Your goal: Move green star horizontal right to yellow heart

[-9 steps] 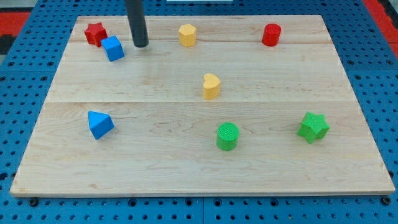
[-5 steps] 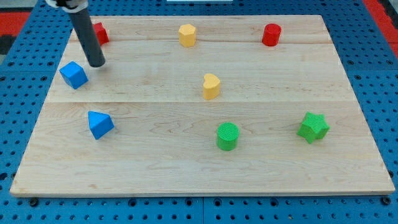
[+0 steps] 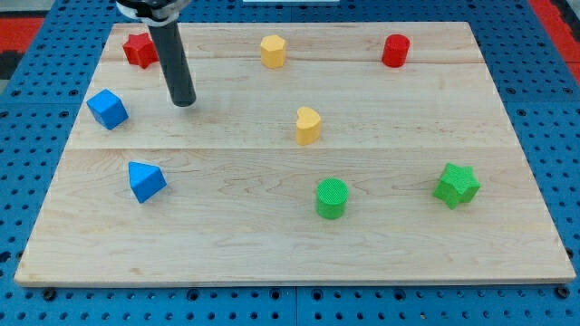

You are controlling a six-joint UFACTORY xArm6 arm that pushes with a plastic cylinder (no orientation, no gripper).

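Note:
The green star [image 3: 456, 185] lies near the board's right edge, in the lower half. The yellow heart [image 3: 308, 125] stands near the board's middle, up and to the left of the star. My tip [image 3: 184, 101] rests on the board in the upper left part, far left of the heart and farther still from the star. It touches no block; the blue cube [image 3: 107, 109] is to its left.
A red star [image 3: 139, 49] sits at the top left, a yellow hexagonal block [image 3: 273, 51] at top centre, a red cylinder [image 3: 395, 51] at top right. A blue wedge [image 3: 145, 180] lies lower left, a green cylinder [image 3: 332, 197] below the heart.
My tip pushed the blue cube down and left from beside the red star, then moved right, away from it. The other blocks have not moved.

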